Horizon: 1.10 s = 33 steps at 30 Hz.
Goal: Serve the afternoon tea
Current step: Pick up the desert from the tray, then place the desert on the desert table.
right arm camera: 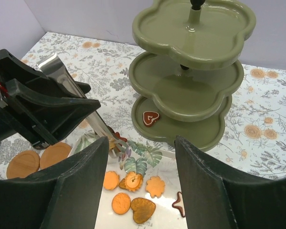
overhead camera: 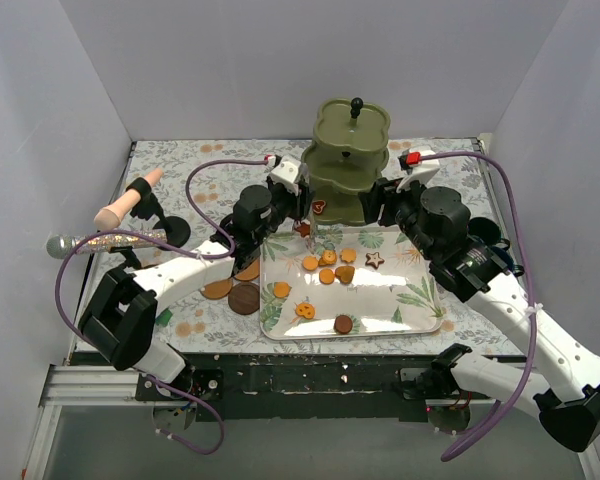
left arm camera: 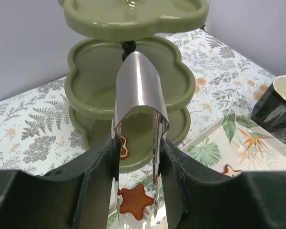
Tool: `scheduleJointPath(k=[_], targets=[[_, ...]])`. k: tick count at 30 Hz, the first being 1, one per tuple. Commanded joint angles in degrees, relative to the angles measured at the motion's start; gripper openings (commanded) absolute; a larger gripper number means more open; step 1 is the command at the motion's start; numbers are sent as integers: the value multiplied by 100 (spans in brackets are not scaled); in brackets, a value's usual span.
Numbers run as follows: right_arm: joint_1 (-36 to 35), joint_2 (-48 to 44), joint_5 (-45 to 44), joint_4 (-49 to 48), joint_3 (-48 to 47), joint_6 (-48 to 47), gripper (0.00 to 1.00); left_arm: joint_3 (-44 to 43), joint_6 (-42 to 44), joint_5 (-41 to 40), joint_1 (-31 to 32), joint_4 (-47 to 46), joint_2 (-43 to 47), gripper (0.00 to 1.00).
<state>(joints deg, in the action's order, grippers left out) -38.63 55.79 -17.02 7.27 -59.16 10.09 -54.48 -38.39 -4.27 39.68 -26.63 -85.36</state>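
Note:
My left gripper (left arm camera: pixel 137 143) (overhead camera: pixel 288 205) is shut on the metal tongs (left arm camera: pixel 139 90), which point down at the tray's far edge. The tong tips pinch a brown star biscuit (left arm camera: pixel 133 200) (overhead camera: pixel 303 229), just in front of the olive-green three-tier stand (overhead camera: pixel 348 160) (right arm camera: pixel 190 62). A brown heart biscuit (overhead camera: pixel 319 207) (right arm camera: pixel 150 118) lies on the stand's bottom tier. Several orange and brown biscuits (overhead camera: pixel 328 270) (right arm camera: pixel 133 181) lie on the white leaf-print tray (overhead camera: pixel 405 290). My right gripper (overhead camera: pixel 378 208) (right arm camera: pixel 142 157) hovers open over the tray, right of the stand, holding nothing.
Three brown coasters (overhead camera: pixel 235 293) (right arm camera: pixel 38 160) lie left of the tray, under my left arm. A glittery microphone (overhead camera: pixel 100 242) rests at the far left. A dark green mug (left arm camera: pixel 276 102) stands right of the stand, mostly hidden behind my right arm in the top view.

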Motion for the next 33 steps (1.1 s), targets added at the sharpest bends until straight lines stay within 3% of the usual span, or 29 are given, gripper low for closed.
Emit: scheduleJointPath(k=[1, 11, 33], targets=[[22, -182, -188, -15, -70, -86, 66, -484, 34, -135, -22, 184, 292, 32], [31, -393, -487, 117, -26, -209, 65, -1503, 95, -179, -31, 844, 257, 31], [49, -376, -390, 196, 18, -288, 65, -2787, 701, -12, -215, -167, -1043, 30]])
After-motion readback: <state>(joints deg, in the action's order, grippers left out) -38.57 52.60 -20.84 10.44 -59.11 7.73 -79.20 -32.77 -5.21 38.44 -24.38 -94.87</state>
